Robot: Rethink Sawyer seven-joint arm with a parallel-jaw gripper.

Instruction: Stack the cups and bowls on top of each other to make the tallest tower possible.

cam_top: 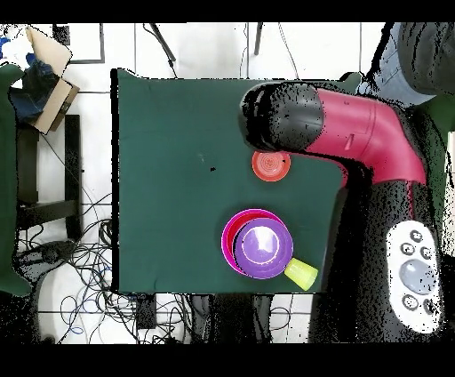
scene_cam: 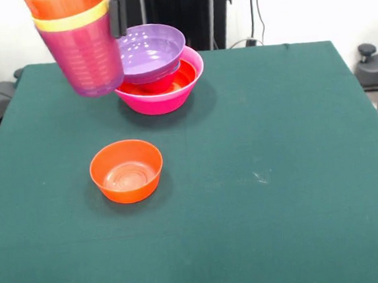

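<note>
A nested stack of cups (scene_cam: 87, 54), purple outside with a yellow and an orange rim above it, hangs tilted in the air at the top left, just left of the tower. My gripper (scene_cam: 111, 19) is shut on its rim; one black finger (scene_cam: 115, 19) shows on the cups' right side. The tower is a big pink bowl (scene_cam: 172, 98) with a red bowl (scene_cam: 174, 82) inside and a wide purple bowl (scene_cam: 151, 50) lying tilted on top. A small orange bowl (scene_cam: 126, 171) stands alone, upright, nearer the camera. In the overhead view a yellow cup shows beside the purple bowl (cam_top: 263, 247).
The green table (scene_cam: 279, 193) carries only these bowls and the yellow cup. The arm (cam_top: 355, 133) hangs over the table's right part in the overhead view, next to the small orange bowl (cam_top: 271, 165). A cardboard box (cam_top: 49, 67) and cables lie on the floor off the table.
</note>
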